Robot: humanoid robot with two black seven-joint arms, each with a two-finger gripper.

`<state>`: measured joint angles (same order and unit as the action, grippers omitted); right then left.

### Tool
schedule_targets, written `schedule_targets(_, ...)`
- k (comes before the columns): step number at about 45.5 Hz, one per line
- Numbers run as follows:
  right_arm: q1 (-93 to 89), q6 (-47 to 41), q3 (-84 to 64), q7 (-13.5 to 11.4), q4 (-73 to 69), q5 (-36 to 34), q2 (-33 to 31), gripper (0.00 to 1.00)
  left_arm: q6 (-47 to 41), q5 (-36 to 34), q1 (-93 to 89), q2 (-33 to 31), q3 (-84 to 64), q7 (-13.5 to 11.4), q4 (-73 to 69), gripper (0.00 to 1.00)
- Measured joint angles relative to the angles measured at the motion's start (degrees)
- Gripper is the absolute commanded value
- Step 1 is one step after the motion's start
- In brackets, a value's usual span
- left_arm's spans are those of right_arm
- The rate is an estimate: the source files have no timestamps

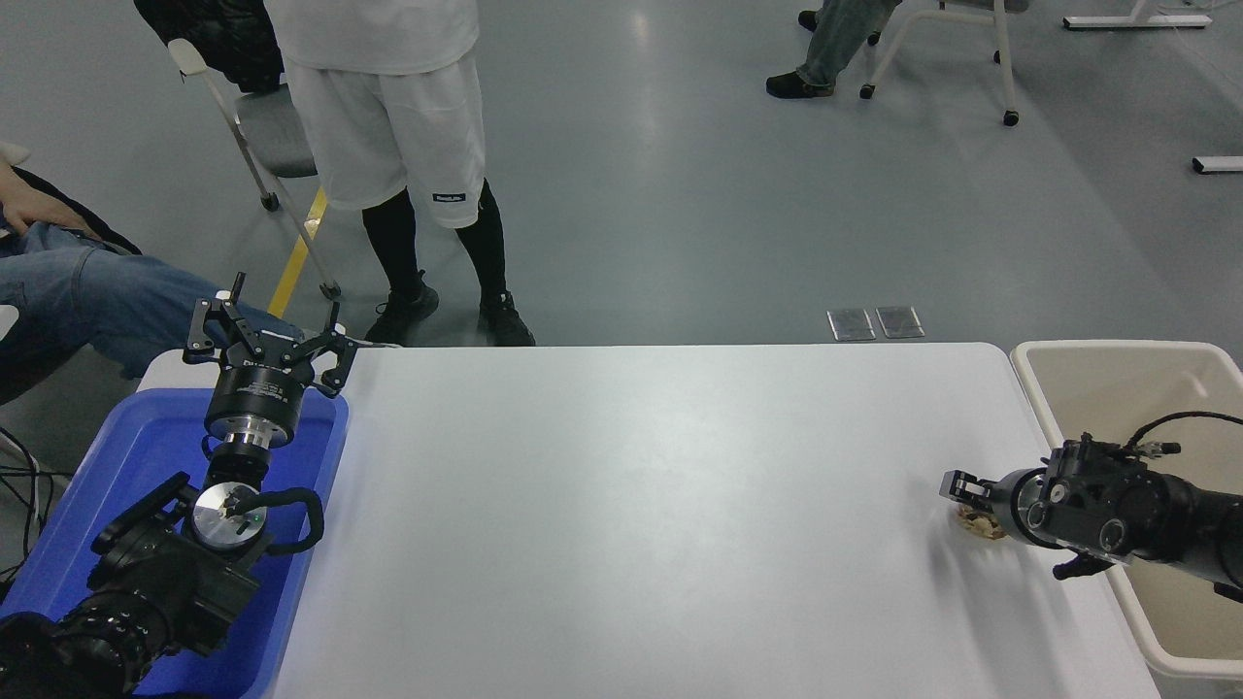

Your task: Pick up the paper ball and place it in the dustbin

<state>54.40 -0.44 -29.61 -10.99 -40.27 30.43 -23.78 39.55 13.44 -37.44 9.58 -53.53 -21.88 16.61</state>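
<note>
Right gripper (969,493) lay low over paper ball (979,525) on worktop (621,505) beside dustbin (1117,354); jaws' state unclear. Left gripper (262,340) parked, jaws spread.

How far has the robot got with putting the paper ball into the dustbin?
Done: the right gripper has reached the paper ball near the table's right edge. In hand: it sits over the ball, mostly hiding it; whether it grips cannot be told. Left: lifting and dropping it into the dustbin. The left gripper is parked over the blue tray.
</note>
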Motion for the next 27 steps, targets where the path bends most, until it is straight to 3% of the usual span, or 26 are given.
schedule_targets(9,-0.52,0.41,0.03,0.01,-0.12,0.00,0.30,0.22,0.00,0.02,0.00,0.00,0.00,0.00,-0.01,0.99)
schedule_targets(13,-0.73,0.48,0.03,0.01,-0.20,0.00,0.39,0.00,0.00,0.02,0.00,0.00,0.00,0.00,-0.01,0.99)
schedule_targets(27,-1.36,0.43,0.05,0.00,-0.50,-0.75,0.26,0.00,0.00,0.02,0.00,0.00,0.00,0.00,-0.01,0.99)
